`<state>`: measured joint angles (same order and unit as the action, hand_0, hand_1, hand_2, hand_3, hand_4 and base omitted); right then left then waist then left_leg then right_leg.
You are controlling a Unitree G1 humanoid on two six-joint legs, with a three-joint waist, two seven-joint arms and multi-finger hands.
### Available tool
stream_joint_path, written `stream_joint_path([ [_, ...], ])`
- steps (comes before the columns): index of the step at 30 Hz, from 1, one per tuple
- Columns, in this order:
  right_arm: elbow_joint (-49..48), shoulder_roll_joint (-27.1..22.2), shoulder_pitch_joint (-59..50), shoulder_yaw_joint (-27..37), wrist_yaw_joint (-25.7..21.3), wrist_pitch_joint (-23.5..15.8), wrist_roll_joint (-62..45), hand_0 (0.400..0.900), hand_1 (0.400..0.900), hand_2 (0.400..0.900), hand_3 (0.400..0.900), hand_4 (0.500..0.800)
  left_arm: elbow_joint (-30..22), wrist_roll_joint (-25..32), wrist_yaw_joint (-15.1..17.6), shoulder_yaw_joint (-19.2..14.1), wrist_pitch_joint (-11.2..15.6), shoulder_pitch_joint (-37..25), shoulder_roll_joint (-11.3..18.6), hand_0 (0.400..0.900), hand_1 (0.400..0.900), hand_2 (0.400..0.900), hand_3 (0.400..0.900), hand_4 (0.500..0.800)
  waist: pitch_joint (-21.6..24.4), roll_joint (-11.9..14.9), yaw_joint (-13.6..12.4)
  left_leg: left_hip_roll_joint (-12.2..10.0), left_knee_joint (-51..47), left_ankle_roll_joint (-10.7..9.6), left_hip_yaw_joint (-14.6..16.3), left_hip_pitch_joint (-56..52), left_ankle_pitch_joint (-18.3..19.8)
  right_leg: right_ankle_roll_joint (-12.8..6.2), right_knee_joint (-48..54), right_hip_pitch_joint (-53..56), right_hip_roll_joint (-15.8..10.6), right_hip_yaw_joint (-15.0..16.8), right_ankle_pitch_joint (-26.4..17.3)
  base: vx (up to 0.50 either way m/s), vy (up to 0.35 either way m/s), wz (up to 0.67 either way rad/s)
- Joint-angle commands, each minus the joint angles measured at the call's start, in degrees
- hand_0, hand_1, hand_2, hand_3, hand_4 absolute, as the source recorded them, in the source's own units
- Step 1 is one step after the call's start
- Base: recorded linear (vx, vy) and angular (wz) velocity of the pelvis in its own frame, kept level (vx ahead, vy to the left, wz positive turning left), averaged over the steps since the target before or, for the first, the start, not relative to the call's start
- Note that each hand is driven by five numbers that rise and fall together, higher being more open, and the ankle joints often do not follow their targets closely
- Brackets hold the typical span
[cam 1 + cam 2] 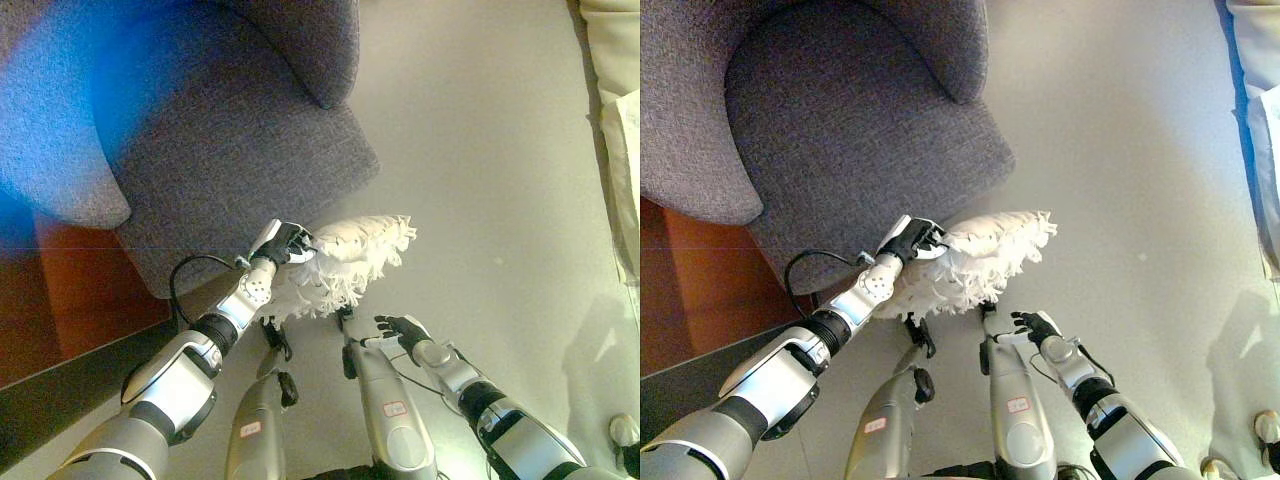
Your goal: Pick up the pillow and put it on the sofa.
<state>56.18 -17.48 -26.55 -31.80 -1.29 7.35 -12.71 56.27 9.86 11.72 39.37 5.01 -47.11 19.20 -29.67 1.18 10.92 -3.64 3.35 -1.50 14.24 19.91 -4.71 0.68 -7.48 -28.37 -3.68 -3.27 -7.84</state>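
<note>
Filling the space beyond and to the left of the left hand, the grey sofa has a bare seat, so the putting-down is not yet done. The floor stretches pale to the right of both hands.

Next in size, the white fringed pillow is off the floor and held up just in front of the sofa's front edge, its body running out to the right of the left hand and its fringe hanging below. It looks clear of the seat cushion, beside the edge and not over it.

The left hand has its fingers curled round the pillow's far edge, pinching the cloth. The right hand hangs lower and to the right, below the pillow and apart from it, fingers relaxed and holding nothing.

Judging from this, the pick-up is complete and roughly half the job is behind. What remains is to carry the pillow forward over the seat, set it down there and let go.
</note>
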Motion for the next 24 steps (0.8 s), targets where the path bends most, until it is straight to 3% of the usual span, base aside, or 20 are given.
stream_joint_path([
  [1, -2.26, -1.21, 0.65, -1.48, -0.85, -0.40, -0.90, 0.900, 0.900, 0.900, 0.900, 0.800, -1.11, 0.19, 0.92, -1.53, 3.67, -4.79, 0.18, 0.400, 0.400, 0.400, 0.400, 0.500, -0.12, 0.71, -0.21, -4.14, 8.69, -3.11, -2.64, 5.19, 3.94, -5.61, -6.23, -3.23, -1.71, 1.66, 5.30, 0.00, 0.000, 0.00],
  [12, -2.13, -1.07, 1.52, -1.69, -1.03, -0.59, -1.13, 0.900, 0.900, 0.900, 0.900, 0.800, -1.00, 0.20, 0.01, -1.68, 4.36, -4.74, 0.38, 0.400, 0.400, 0.400, 0.400, 0.500, -0.12, 0.86, -0.69, -3.88, 8.43, -3.01, -3.02, 3.60, 4.34, -5.68, -5.95, -1.36, -2.03, 1.31, 5.71, 0.00, -0.001, 0.01],
  [24, 3.47, -1.48, 5.21, 0.72, 1.57, -2.08, 1.31, 0.900, 0.900, 0.900, 0.900, 0.800, -4.90, 0.68, 0.51, -2.18, 6.47, -0.04, -0.44, 0.400, 0.400, 0.400, 0.400, 0.500, 1.39, -0.37, -1.57, -2.77, 6.63, -2.80, -4.26, -4.86, 5.43, -5.45, -2.96, 8.10, -2.64, 0.37, 6.39, 0.03, 0.030, 0.04],
])
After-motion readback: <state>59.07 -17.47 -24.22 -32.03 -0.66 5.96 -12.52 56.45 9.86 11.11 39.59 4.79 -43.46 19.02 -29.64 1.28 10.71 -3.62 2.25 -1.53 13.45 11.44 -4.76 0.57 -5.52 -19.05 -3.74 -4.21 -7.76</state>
